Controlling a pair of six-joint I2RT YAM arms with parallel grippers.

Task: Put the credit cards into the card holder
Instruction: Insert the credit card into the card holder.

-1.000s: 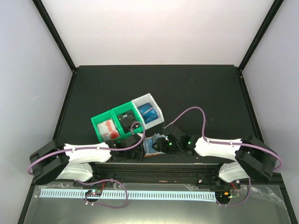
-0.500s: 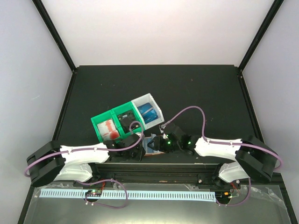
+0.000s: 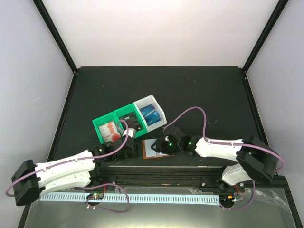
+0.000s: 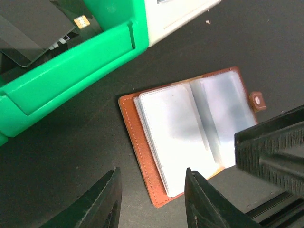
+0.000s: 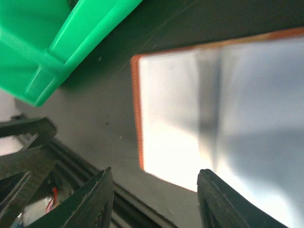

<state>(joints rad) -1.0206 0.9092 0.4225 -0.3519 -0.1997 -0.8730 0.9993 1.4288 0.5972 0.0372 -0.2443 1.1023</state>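
Note:
The card holder [image 3: 149,151] lies open on the black table, brown leather rim up, greyish clear pockets [image 4: 180,128] showing. My left gripper [image 4: 152,170] hovers just left of it [image 3: 129,146], open, nothing between its fingers. My right gripper [image 5: 156,172] stands open over the holder's [image 5: 213,118] near edge, empty too, and one of its fingers [image 4: 270,152] shows in the left wrist view. Credit cards sit in the bins: red-and-white ones [image 3: 110,129], black ones [image 3: 128,118] [image 4: 33,28], blue ones [image 3: 152,114].
A green double bin [image 3: 115,126] [image 4: 71,76] [image 5: 57,42] joined to a white bin [image 3: 152,108] [image 4: 175,14] stands just behind the holder. The table's metal front rail [image 3: 156,173] runs close in front of it. The left gripper's frame [image 5: 23,147] is at the right wrist view's left edge.
My left arm has drawn back to the left, away from the holder, and its jaws have widened. The right gripper has shifted left over the holder, which now lies uncovered and spread open.

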